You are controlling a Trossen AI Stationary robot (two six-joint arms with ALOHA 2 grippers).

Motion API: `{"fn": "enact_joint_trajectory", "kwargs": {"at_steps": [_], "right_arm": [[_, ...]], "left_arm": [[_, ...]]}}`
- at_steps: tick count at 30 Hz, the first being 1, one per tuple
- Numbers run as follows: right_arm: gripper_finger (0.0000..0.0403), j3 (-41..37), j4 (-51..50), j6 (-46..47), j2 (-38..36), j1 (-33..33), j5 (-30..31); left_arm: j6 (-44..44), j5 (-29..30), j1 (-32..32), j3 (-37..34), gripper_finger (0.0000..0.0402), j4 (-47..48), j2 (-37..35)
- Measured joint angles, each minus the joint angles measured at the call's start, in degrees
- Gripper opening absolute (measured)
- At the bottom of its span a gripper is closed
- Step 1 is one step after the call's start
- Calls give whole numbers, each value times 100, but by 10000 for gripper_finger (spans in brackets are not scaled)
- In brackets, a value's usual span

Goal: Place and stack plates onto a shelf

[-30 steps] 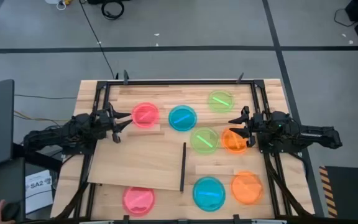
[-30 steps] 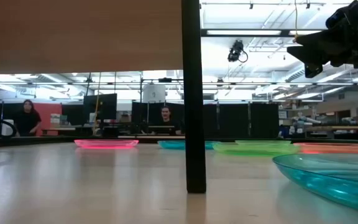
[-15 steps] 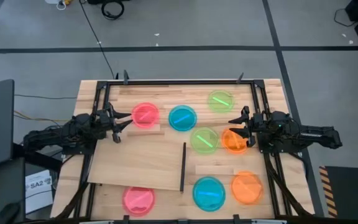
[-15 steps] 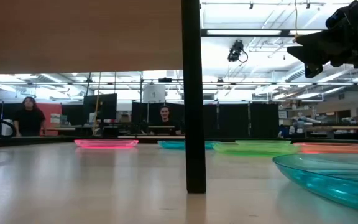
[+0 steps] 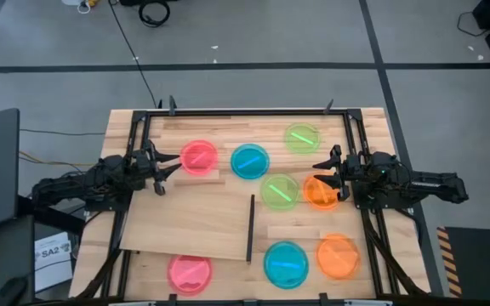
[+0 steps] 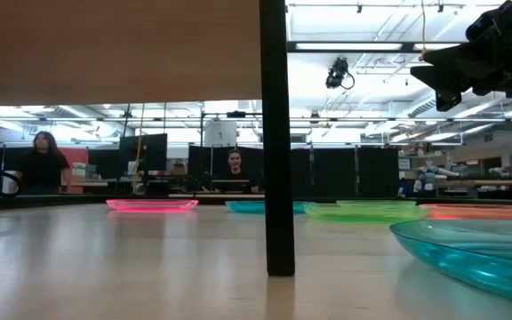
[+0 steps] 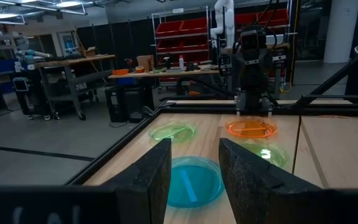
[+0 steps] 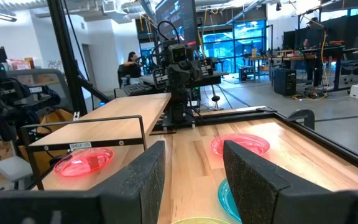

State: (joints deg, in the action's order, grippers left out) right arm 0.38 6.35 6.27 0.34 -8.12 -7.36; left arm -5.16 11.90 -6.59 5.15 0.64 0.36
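Right now my right claw (image 5: pixel 323 175) hangs with fingers apart just beside the orange plate (image 5: pixel 319 192), which lies on the desk (image 5: pixel 185 191) well right of the shelf (image 5: pixel 198 223). My left claw (image 5: pixel 170 164), also apart, points at the pink plate (image 5: pixel 198 157) just beyond the shelf's far edge.

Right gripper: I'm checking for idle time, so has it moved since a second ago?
No. In the high view the right gripper sits over the same edge of the translucent orange plastic plate, as before.
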Motion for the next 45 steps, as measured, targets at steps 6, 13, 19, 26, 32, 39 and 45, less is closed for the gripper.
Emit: {"fn": "enact_joint_trajectory", "kwargs": {"at_steps": [6,13,19,26,32,39,45], "right_arm": [[169,-1,0,-1,2,0,0],[169,0,92,-227,0,0,3],[169,0,175,-285,2,0,-52],[169,-2,175,-325,0,0,-281],[169,0,175,-331,0,0,-281],[202,-2,173,-286,2,0,-281],[274,0,173,-284,2,0,123]], "left_arm": [[1,2,0,0,142,0,0],[0,2,0,0,142,0,0],[1,2,0,0,142,0,0],[1,2,0,0,142,0,0],[1,2,2,0,142,0,0],[1,2,0,0,142,0,0],[-1,2,0,0,142,0,0]]}}
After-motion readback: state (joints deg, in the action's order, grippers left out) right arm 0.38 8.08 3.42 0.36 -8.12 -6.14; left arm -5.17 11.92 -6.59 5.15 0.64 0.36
